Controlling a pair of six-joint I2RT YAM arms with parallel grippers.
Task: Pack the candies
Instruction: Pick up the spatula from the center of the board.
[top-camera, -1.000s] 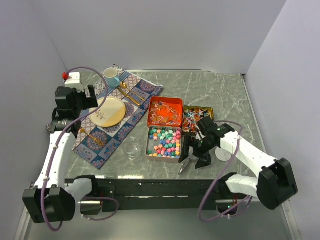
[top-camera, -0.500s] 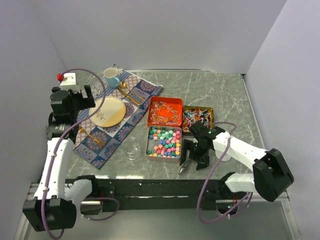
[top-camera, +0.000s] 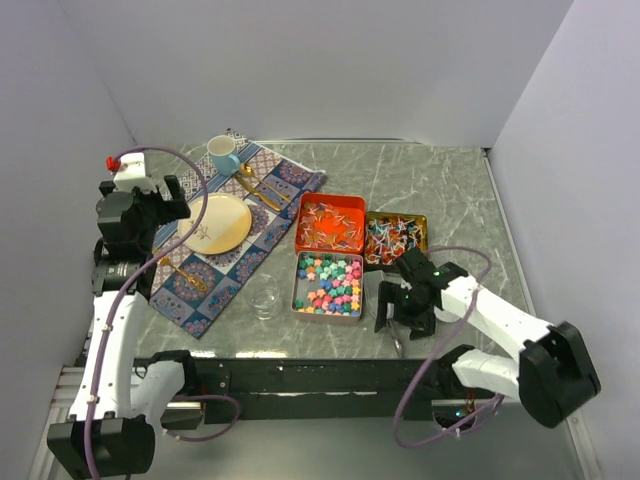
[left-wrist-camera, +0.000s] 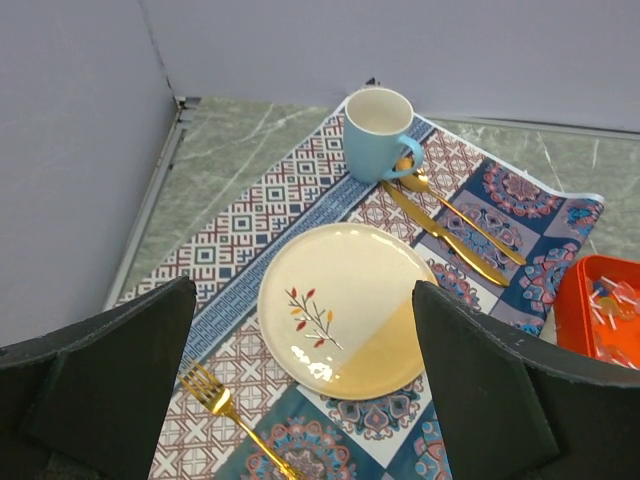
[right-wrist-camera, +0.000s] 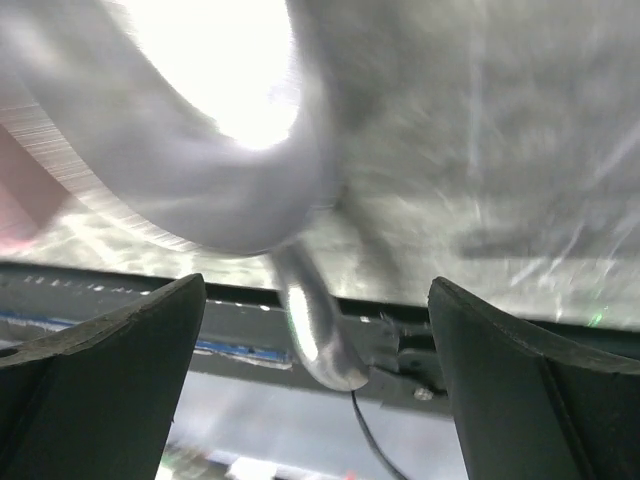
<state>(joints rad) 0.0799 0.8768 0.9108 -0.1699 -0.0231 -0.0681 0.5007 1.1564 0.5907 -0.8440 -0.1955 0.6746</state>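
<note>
R gripper (top-camera: 403, 308), jaws apart, straddles silver scoop (right-wrist-camera: 170, 130) at table (top-camera: 450, 190) edge, 6 o'clock. Risk: off-centre pinch flicks it overboard. L gripper (left-wrist-camera: 302, 300) jaws apart, 9 o'clock.

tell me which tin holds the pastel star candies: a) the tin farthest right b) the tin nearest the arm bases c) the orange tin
B: the pastel star candies fill the tin in the near row, while the orange tin behind it holds pale wrapped pieces.
</note>
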